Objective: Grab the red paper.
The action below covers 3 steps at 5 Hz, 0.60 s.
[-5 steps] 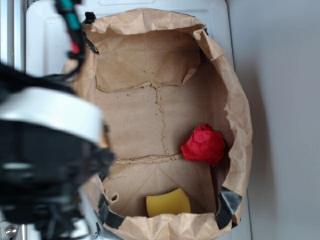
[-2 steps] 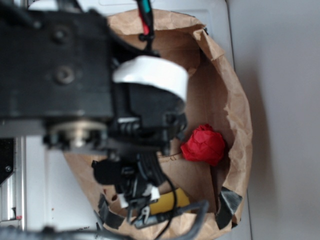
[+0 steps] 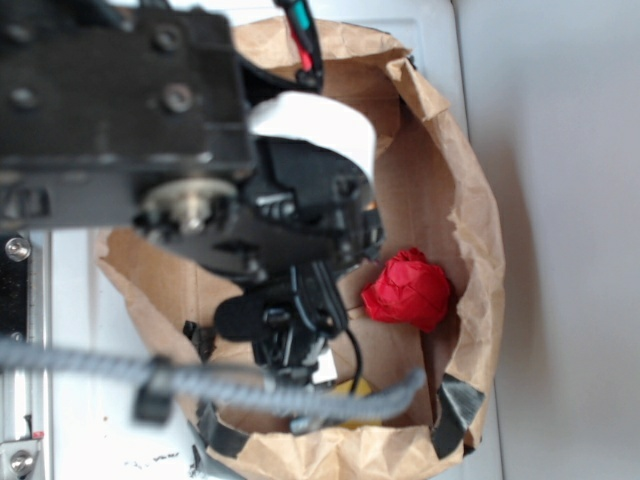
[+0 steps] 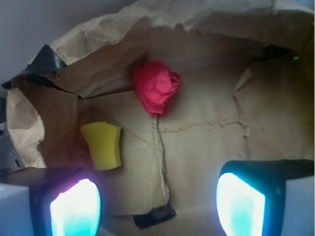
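The red paper (image 3: 408, 290) (image 4: 155, 92) is a crumpled ball lying on the floor of an opened brown paper bag (image 3: 470, 190) (image 4: 206, 59), near the bag's right wall in the exterior view. My gripper (image 4: 157, 204) hangs above the bag floor, open, its two glowing fingertips (image 4: 75, 209) wide apart with only brown paper between them. In the wrist view the red ball lies ahead of the fingers, well apart from them. In the exterior view the black arm (image 3: 200, 180) covers the bag's left and middle, and the fingers themselves are hidden.
A flat yellow sponge-like block (image 4: 102, 145) lies on the bag floor left of the red ball; in the exterior view only a sliver of the block (image 3: 357, 388) shows. The bag's crumpled walls rise all around. Black tape (image 3: 455, 405) holds the bag's corners. A grey cable (image 3: 250, 390) crosses the foreground.
The arm has swung in from the left over the bag and now covers its middle and most of the yellow block. The red paper has not moved.
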Each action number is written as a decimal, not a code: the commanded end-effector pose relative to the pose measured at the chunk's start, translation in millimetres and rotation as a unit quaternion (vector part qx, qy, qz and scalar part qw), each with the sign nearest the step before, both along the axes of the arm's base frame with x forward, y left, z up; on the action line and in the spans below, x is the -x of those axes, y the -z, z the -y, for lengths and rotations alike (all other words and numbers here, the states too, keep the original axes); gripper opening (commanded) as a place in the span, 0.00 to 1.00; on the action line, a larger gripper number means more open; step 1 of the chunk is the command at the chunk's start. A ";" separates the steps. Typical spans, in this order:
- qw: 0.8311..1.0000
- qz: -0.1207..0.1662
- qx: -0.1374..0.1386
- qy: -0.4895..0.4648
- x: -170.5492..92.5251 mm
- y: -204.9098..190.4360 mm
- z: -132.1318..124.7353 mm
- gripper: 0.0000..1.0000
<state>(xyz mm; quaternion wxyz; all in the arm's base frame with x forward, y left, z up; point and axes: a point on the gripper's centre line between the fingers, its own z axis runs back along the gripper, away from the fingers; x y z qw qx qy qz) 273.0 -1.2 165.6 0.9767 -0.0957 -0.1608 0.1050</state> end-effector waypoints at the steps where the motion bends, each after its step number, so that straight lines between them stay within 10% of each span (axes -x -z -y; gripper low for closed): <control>1: 1.000 0.019 -0.003 -0.017 -20.6 12.1 -7.2 1.00; 3: 0.999 0.023 -0.023 -0.031 -36.8 33.8 -4.3 1.00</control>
